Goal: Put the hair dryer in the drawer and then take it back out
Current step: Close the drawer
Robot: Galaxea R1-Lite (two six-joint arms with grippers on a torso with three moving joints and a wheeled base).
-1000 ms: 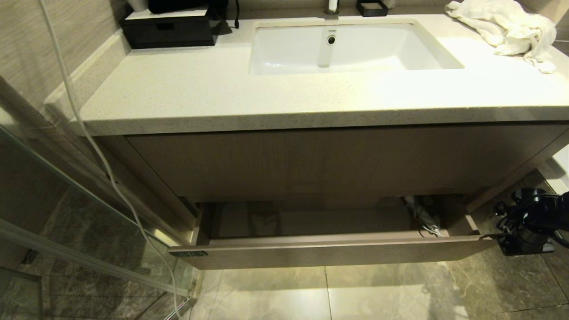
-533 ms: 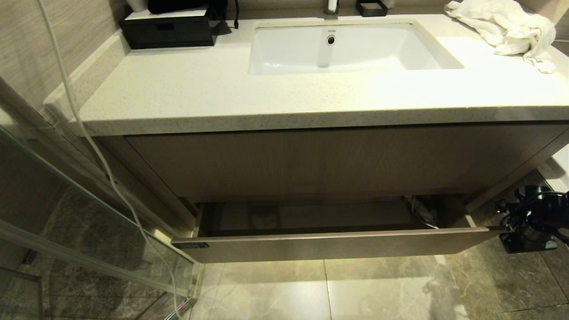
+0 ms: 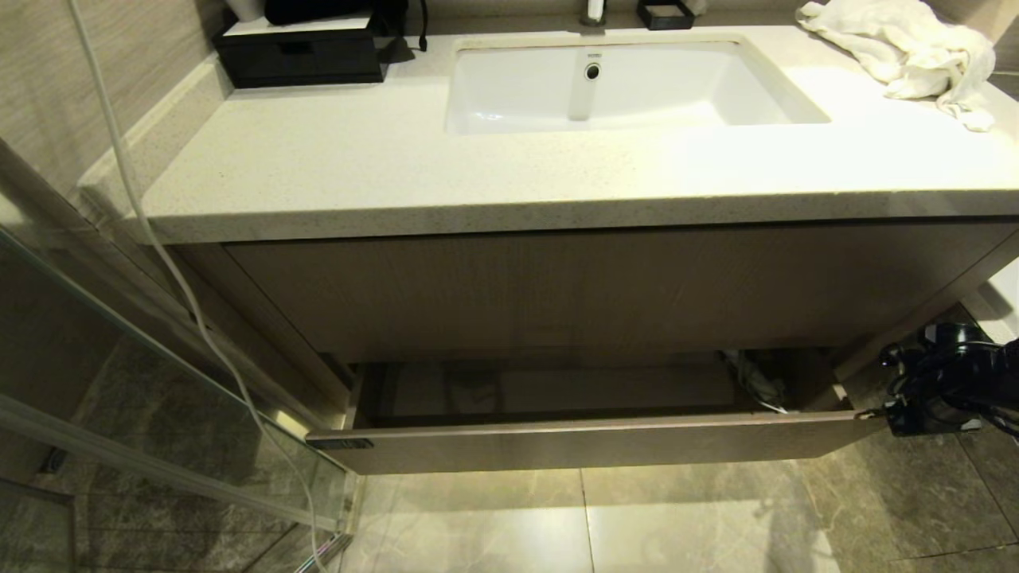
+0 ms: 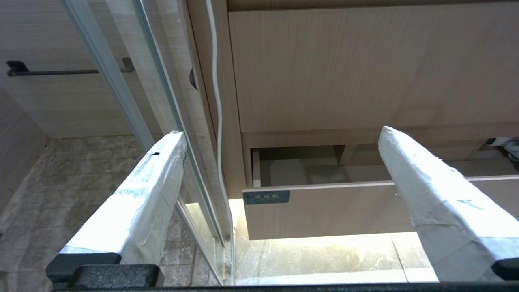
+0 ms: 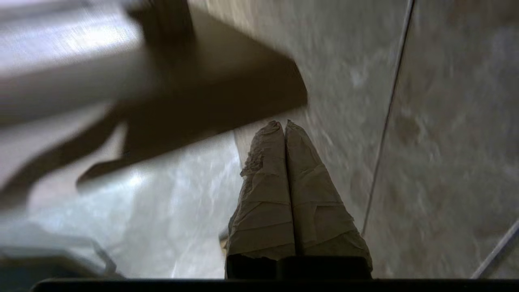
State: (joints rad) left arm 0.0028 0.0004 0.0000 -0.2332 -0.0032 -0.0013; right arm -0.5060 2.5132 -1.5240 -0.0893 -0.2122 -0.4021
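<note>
The drawer (image 3: 589,446) stands part-way out under the vanity, a wide, low wood-grain front with a small dark label at its left end. The hair dryer (image 3: 756,380) lies inside at the right end; only its white cord-wound part shows over the drawer front. My right gripper (image 3: 872,414) is shut and empty, its tips at the right-hand corner of the drawer front. In the right wrist view the taped fingers (image 5: 263,190) are pressed together just below that blurred corner (image 5: 211,89). My left gripper (image 4: 280,132) hangs parked and open, facing the drawer's left end (image 4: 324,211).
A glass shower door (image 3: 159,414) and a hanging white cable (image 3: 183,286) stand close to the drawer's left end. Above are the stone counter (image 3: 398,175), a sink (image 3: 629,79), a black box (image 3: 302,52) and a white towel (image 3: 907,48). Tiled floor (image 3: 637,525) lies below.
The drawer has slid partly inward, so less of its inside shows. My right gripper has moved in with its right corner. The left arm has not moved.
</note>
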